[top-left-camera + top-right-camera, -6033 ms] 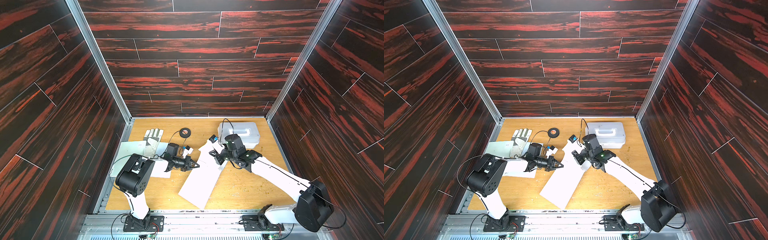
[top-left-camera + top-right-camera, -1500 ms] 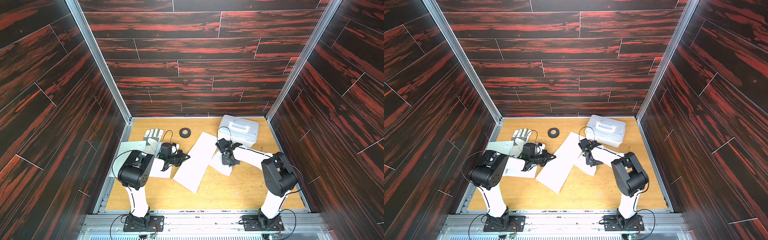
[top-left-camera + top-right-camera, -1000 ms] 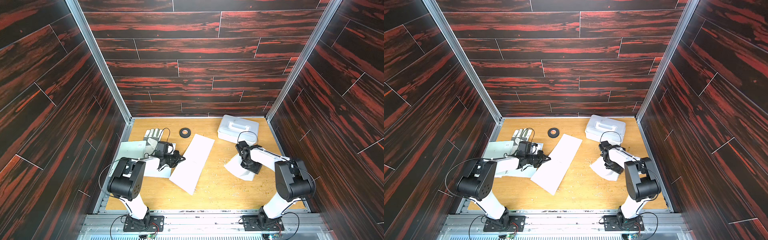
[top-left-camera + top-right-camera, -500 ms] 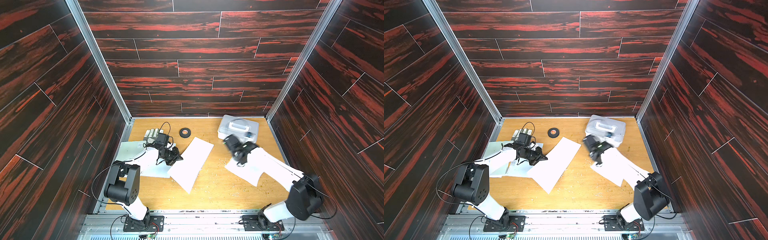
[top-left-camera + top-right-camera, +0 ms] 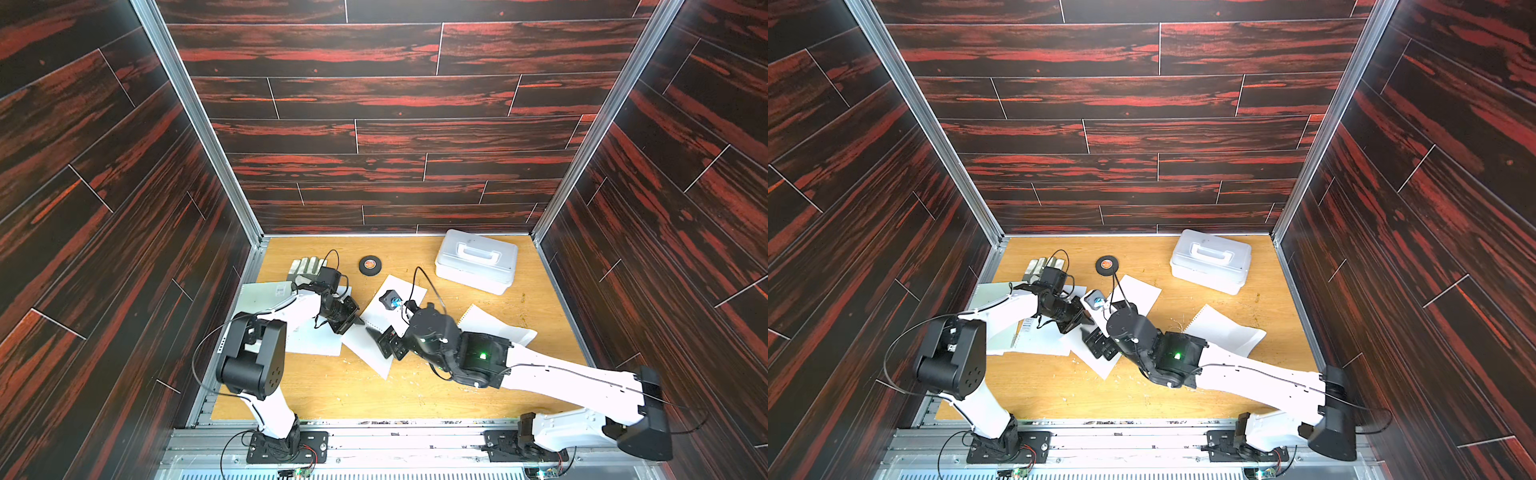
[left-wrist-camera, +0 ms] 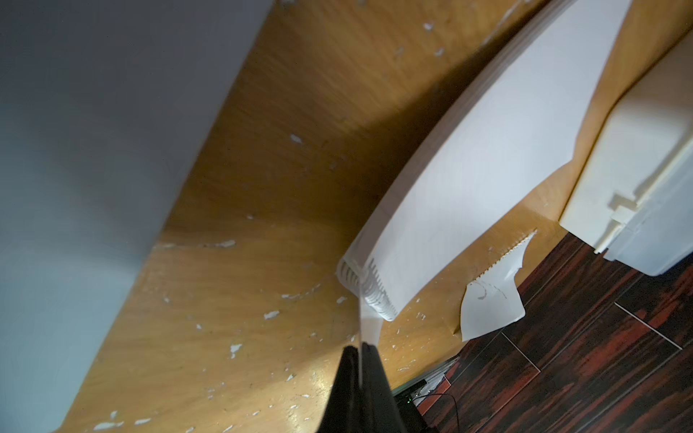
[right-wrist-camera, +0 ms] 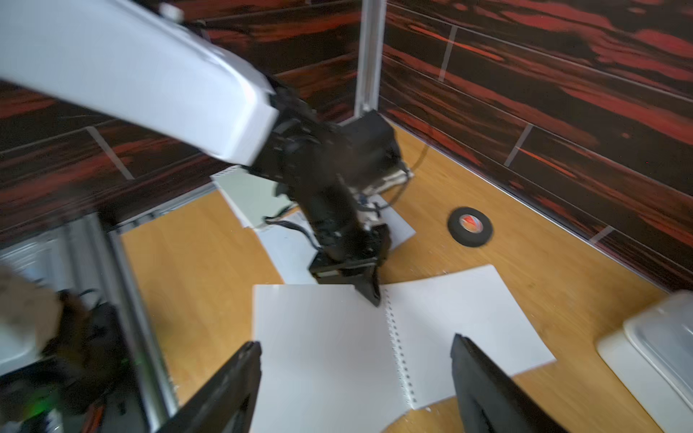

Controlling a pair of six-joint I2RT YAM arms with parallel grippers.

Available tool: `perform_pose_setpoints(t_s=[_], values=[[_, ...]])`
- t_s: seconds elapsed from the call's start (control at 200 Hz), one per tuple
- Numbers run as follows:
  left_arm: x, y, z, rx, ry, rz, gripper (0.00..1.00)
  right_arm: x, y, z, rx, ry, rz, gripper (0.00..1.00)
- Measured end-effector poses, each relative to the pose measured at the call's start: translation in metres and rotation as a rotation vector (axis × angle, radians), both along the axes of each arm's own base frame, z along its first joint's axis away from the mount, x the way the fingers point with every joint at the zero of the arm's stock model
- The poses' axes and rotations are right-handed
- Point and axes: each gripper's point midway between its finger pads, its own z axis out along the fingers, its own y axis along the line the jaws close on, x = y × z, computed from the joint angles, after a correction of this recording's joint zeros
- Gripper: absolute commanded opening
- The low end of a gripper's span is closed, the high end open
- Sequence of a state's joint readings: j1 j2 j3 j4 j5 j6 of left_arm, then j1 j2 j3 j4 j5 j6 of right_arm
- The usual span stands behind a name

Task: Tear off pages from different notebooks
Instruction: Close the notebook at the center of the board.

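Jaws of the left gripper (image 7: 373, 294) are pressed together on a thin white sheet at one end of the spiral of the open notebook (image 7: 318, 337). This notebook lies spread near the middle of the table (image 5: 353, 395). The right gripper (image 7: 356, 375) hangs just above it with its fingers (image 7: 240, 378) wide apart, one to each side of the spiral, gripping nothing.

A torn page (image 5: 494, 326) with a ragged, punched edge lies flat to the right of the open notebook. It is partly under the right arm and near the box (image 5: 471, 277) without touching it. The box, white plastic with a handle, stands at the far right of the table with its lid down; what it holds cannot be seen.

A grey-green notebook (image 5: 266, 293) lies by the table's left edge, partly under the left arm. The glove (image 5: 306, 266) and tape roll (image 5: 370, 265) lie toward the far wall. Small paper scraps (image 6: 271, 314) dot the wood.
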State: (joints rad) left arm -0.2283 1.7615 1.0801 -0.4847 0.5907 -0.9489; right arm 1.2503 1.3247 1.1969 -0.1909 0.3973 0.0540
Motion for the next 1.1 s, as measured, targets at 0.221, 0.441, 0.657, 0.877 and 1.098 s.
perform_pose_setpoints(t_s=[0.221,0.441,0.657,0.877,1.098], values=[[0.007,0.001,-0.011,0.01,0.009,0.021,0.0,-0.031,0.043,-0.062,-0.185,0.038,0.221,0.82],[0.014,0.0,-0.006,0.01,-0.016,0.026,0.0,-0.017,0.039,-0.122,-0.379,-0.02,0.132,0.74],[0.017,0.0,-0.004,0.016,-0.027,0.022,0.0,0.02,0.022,-0.148,-0.514,-0.124,-0.053,0.15],[0.019,0.015,0.018,0.103,-0.124,0.023,0.5,0.039,0.009,-0.148,-0.532,-0.134,-0.115,0.0],[0.019,0.072,0.077,0.383,-0.355,0.138,0.6,0.069,-0.007,-0.13,-0.429,0.032,-0.13,0.0]])
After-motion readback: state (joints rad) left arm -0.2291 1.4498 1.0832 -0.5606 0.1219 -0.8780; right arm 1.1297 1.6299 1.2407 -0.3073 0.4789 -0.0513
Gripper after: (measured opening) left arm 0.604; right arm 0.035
